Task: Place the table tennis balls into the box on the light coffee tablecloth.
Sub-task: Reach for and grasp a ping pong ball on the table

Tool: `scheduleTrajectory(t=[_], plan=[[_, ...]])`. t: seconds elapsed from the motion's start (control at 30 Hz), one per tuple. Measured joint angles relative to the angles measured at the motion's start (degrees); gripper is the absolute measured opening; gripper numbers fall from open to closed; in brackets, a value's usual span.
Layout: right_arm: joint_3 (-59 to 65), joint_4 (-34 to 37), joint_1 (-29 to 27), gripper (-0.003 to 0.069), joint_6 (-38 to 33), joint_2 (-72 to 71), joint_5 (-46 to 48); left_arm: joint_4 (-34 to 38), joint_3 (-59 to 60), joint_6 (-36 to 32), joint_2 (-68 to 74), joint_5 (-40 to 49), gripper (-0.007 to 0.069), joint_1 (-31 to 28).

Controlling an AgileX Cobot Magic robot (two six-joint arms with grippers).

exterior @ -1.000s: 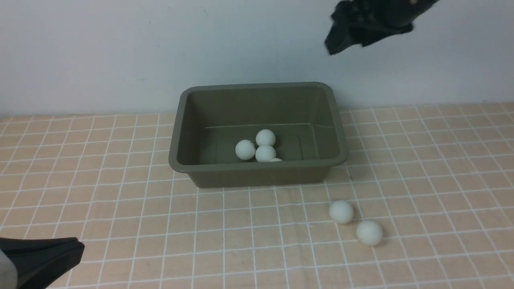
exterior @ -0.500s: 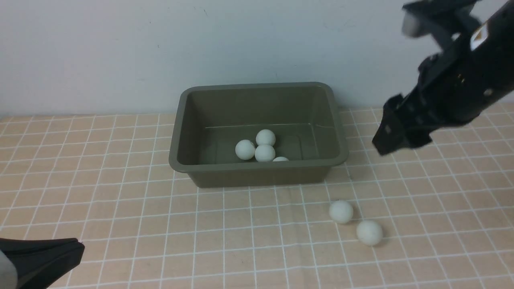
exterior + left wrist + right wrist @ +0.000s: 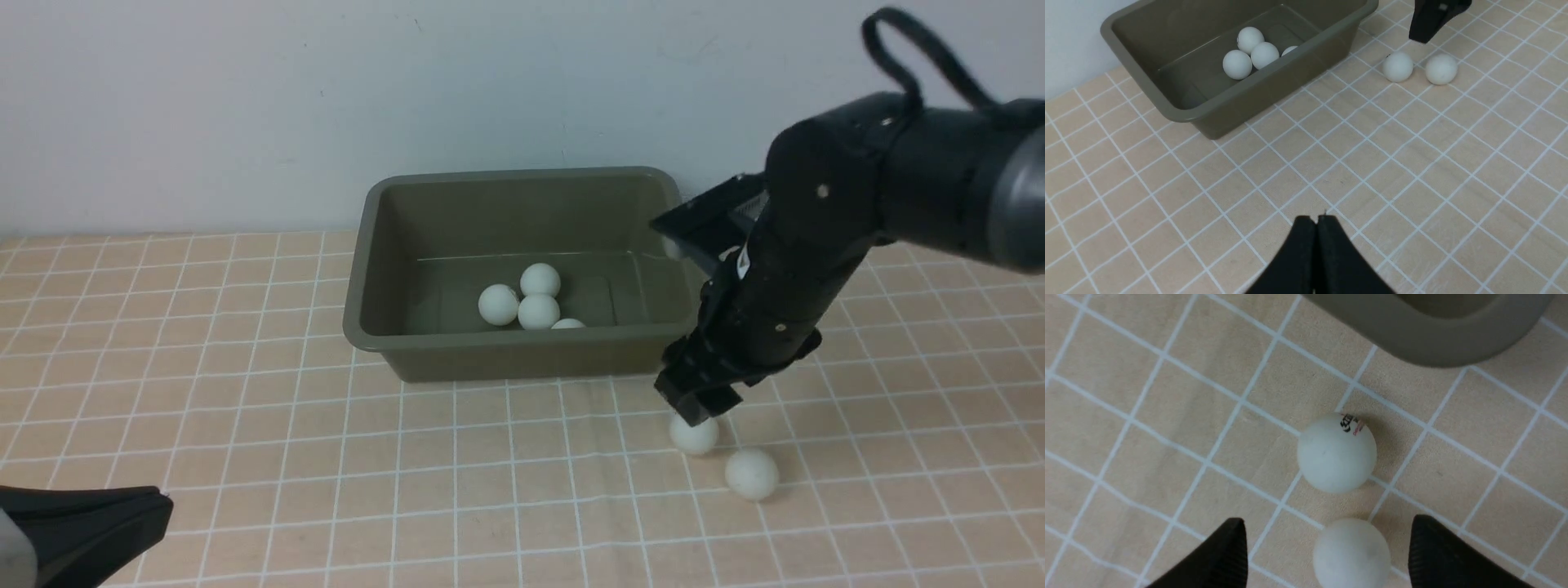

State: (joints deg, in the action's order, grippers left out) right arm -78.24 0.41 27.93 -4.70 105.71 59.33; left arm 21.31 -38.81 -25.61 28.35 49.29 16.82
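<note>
The olive-green box [image 3: 522, 341] [image 3: 1180, 114] stands on the light coffee tablecloth [image 3: 245, 367] and holds several table tennis balls [image 3: 539, 311] [image 3: 1265, 55]. Two more balls lie on the cloth off its front right corner. One [image 3: 694, 434] [image 3: 1336, 452] carries a printed mark; the other [image 3: 751, 474] [image 3: 1353, 553] is plain. My right gripper [image 3: 695, 406] [image 3: 1327, 519] hangs open just above them, its fingers [image 3: 1224, 555] either side of the plain ball without touching it. My left gripper [image 3: 82, 531] [image 3: 1316, 220] is shut and empty at the near left.
A pale wall rises right behind the box. The box's corner [image 3: 1433, 339] lies close to the marked ball. The right gripper's dark fingertip [image 3: 1423, 28] shows above the two loose balls in the left wrist view.
My right arm swung down from high at the upper right to just above the two loose balls, staying open. The left gripper has not moved.
</note>
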Motion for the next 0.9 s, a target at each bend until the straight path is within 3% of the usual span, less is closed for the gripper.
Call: scheduleTrajectory(t=[0.67,0.77,0.9], plan=[[0.0,-0.4,0.0,0.0475,0.1,8.0,-7.6,0.0,0.0,0.0,0.0,0.0,-0.0069,0.0],[0.0,-0.4,0.0,0.0450,0.1,8.5,-7.6,0.0,0.0,0.0,0.0,0.0,-0.0069,0.0],[0.0,-0.4,0.0,0.0356,0.1,9.1,-7.6,0.0,0.0,0.0,0.0,0.0,-0.0069,0.0]])
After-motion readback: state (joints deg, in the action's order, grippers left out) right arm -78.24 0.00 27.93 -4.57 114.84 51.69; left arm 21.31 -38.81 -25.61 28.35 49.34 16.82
